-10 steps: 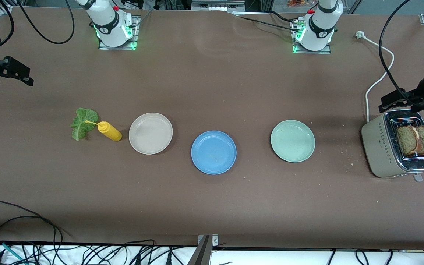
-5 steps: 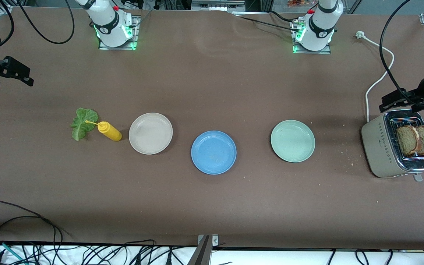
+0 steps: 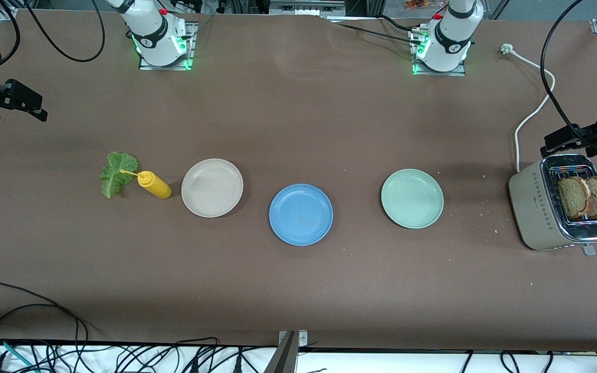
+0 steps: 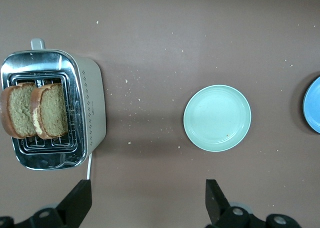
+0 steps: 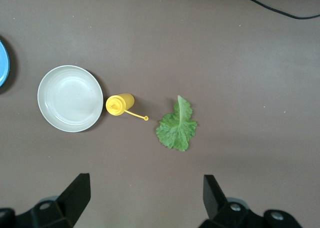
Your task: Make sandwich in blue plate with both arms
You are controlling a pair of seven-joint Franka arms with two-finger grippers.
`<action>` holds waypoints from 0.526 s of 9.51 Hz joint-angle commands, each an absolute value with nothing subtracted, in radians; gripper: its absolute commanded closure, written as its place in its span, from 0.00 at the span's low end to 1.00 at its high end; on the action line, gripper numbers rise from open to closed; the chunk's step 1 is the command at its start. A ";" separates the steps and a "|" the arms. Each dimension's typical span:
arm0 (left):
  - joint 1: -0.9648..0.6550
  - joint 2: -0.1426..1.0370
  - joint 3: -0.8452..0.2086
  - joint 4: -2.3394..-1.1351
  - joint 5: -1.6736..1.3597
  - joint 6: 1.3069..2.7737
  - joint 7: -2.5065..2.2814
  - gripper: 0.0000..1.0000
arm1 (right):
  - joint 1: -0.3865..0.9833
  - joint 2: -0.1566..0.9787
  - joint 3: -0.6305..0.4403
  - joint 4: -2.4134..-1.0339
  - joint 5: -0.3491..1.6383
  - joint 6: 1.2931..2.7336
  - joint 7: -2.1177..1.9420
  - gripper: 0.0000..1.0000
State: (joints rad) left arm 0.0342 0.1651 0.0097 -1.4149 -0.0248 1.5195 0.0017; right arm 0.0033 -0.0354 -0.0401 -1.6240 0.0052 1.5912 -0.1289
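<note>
Blue plate [image 3: 301, 214] sits bare at mid-worktop [image 3: 298, 114], between the beige plate [image 3: 212, 187] toward the right arm's end and the mint-green plate [image 3: 412, 198] toward the left arm's end. None of the three touch.

Two bread slices [image 3: 586, 197] stand upright in the slots of the toaster [image 3: 539, 207] at the left arm's end; a pale strip between them, cannot tell what it is. White cord [image 3: 532, 111] runs from the toaster toward the left arm's base.

Lettuce leaf [image 3: 116, 173] lies flat at the right arm's end, just beside the yellow squeeze bottle [image 3: 154, 185], whose nozzle tip stops just short of the leaf.

Left end effector [image 4: 145, 203] up over the worktop beside the toaster, fingers spread wide, holding nothing. Right end effector [image 5: 145, 200] up over bare worktop near the leaf, likewise spread and empty.
</note>
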 commanded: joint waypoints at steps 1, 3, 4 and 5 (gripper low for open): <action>0.041 0.149 0.009 -1.420 -0.048 1.500 0.025 0.00 | 0.008 -0.028 -0.040 -1.600 0.002 1.583 -0.118 0.00; 0.041 0.149 0.009 -1.420 -0.048 1.499 0.023 0.00 | 0.008 -0.028 -0.040 -1.600 0.002 1.583 -0.118 0.00; 0.044 0.149 0.011 -1.420 -0.048 1.499 0.026 0.00 | 0.008 -0.028 -0.040 -1.600 0.002 1.582 -0.118 0.00; 0.054 0.150 0.012 -1.420 -0.010 1.500 0.031 0.00 | 0.008 -0.028 -0.040 -1.600 0.002 1.582 -0.118 0.00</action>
State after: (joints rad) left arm 0.0346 0.1651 0.0100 -1.4149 -0.0248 1.5117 0.0020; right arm 0.0033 -0.0354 -0.0401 -1.6240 0.0052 1.5912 -0.1289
